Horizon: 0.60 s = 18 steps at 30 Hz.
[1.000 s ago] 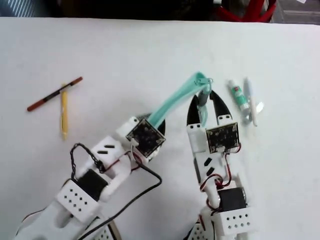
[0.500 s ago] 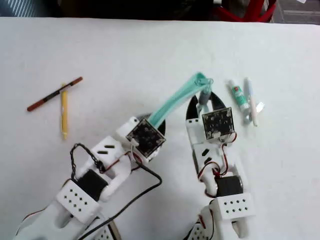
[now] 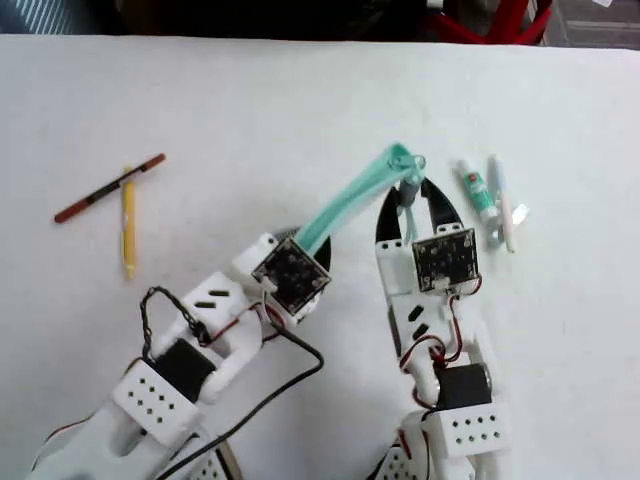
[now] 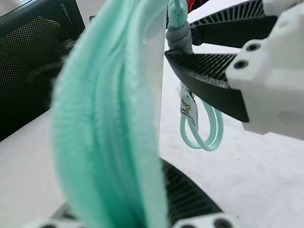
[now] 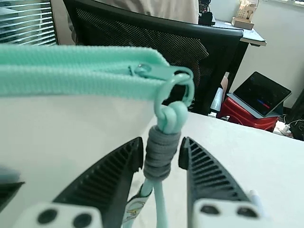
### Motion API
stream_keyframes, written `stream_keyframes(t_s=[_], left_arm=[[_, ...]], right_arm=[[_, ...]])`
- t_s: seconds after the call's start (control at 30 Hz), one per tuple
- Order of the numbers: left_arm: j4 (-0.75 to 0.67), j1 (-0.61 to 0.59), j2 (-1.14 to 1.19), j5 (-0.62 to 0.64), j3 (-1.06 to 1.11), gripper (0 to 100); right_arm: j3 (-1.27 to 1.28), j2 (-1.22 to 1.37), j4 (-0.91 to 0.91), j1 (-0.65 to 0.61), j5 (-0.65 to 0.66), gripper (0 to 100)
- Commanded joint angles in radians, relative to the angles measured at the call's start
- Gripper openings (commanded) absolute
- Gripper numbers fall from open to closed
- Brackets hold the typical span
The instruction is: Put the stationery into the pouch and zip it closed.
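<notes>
A mint-green pouch (image 3: 345, 200) hangs off the table, stretched between both arms. My left gripper (image 3: 303, 243) is shut on its near end, the fabric (image 4: 109, 118) pressed against a black finger (image 4: 187, 197). My right gripper (image 3: 410, 190) is open around the grey-wrapped zipper pull (image 5: 160, 152) at the far corner, just under the slider (image 5: 142, 70); its mint cord loop (image 4: 202, 128) dangles below. On the table lie a red-black pen (image 3: 110, 187) and a yellow pen (image 3: 128, 222) far left, and a glue tube (image 3: 478, 188) and a white pen (image 3: 500, 200) right of the right gripper.
The white table (image 3: 300, 90) stretches wide behind the pouch. A black cable (image 3: 270, 390) runs along the left arm. A black mesh chair (image 5: 156, 42) stands past the far edge.
The right arm's wrist tipped toward the pouch and came back. The pouch stays stretched between both grippers, and the stationery has not moved.
</notes>
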Motion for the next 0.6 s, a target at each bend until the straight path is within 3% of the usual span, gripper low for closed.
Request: stream_keyframes(t_s=[0.0,0.23,0.43,0.57], left_arm=[[-0.026,0.022,-0.016,0.002,-0.008,2],[-0.026,0.021,-0.016,0.002,-0.008,2],[-0.026,0.022,-0.016,0.000,-0.008,2],[-0.026,0.022,-0.016,0.000,-0.008,2]], right_arm=[[-0.026,0.031,-0.059,0.007,-0.008,13.2],[-0.071,0.171,-0.105,0.025,-0.008,13.0],[-0.057,0.104,-0.088,0.035,-0.008,8.1],[-0.051,0.056,-0.054,0.028,-0.008,11.3]])
